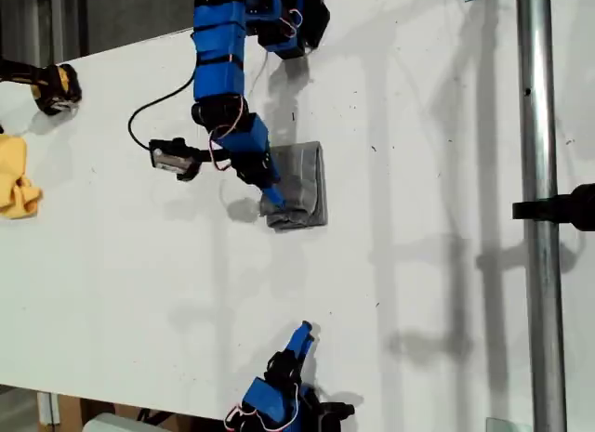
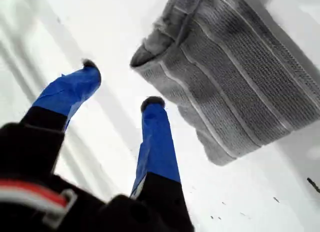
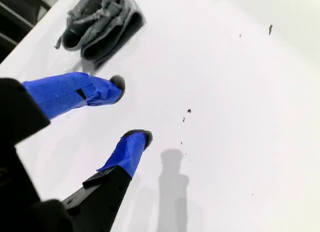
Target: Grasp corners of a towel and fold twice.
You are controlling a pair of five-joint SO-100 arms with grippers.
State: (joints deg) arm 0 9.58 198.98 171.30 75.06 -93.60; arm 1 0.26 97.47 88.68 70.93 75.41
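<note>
First wrist view has my first gripper (image 2: 120, 85) spread wide with nothing between its jaws, poised just off the towel (image 2: 235, 77); the towel lies as a compact layered bundle on the white worktop (image 2: 100, 22), so both folds look done (my guess); second wrist view shows my second gripper (image 3: 132, 110) parted and empty, well apart from the towel (image 3: 100, 22), probably parked clear; a yellow cloth (image 1: 17, 176) sits at the exterior view's left.

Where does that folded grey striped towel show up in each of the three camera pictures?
Exterior view: the towel lies folded mid-table, beside my first gripper.
First wrist view: the towel fills the space just beyond the open jaws.
Second wrist view: the towel lies far off, small.
Shared landmark: the white table.
</note>
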